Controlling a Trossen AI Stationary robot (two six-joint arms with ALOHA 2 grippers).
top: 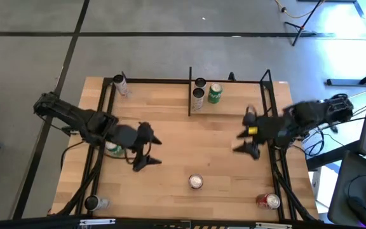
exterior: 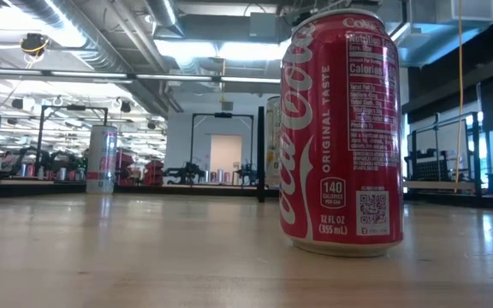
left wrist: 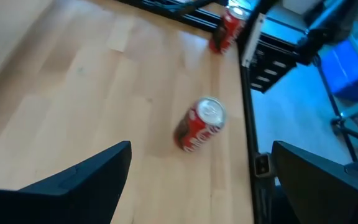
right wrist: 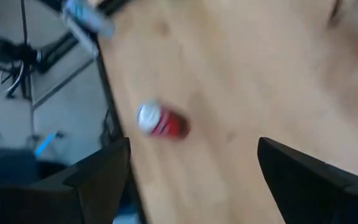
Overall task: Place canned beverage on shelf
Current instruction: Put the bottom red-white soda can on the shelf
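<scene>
A red cola can [top: 196, 182] stands upright on its base on the light-wood tabletop, near the front middle. It looms large in the low view [exterior: 341, 128] and also shows in the left wrist view [left wrist: 201, 124] and the right wrist view [right wrist: 160, 121]. My left gripper [top: 149, 151] is open and empty, left of the can and farther back. My right gripper [top: 245, 142] is open and empty, right of the can and farther back. The shelf [top: 240, 102] is the black-framed board section at the back edge, just right of the middle, with a green can [top: 215, 93] and two silver cans [top: 199, 95] standing at its left end.
A second red can [top: 269, 201] stands at the front right corner, a green can [top: 113, 149] under my left arm, a pale can [top: 94, 203] at the front left and another [top: 121, 84] at the far left. Black frame bars [top: 278, 165] run along the table's sides.
</scene>
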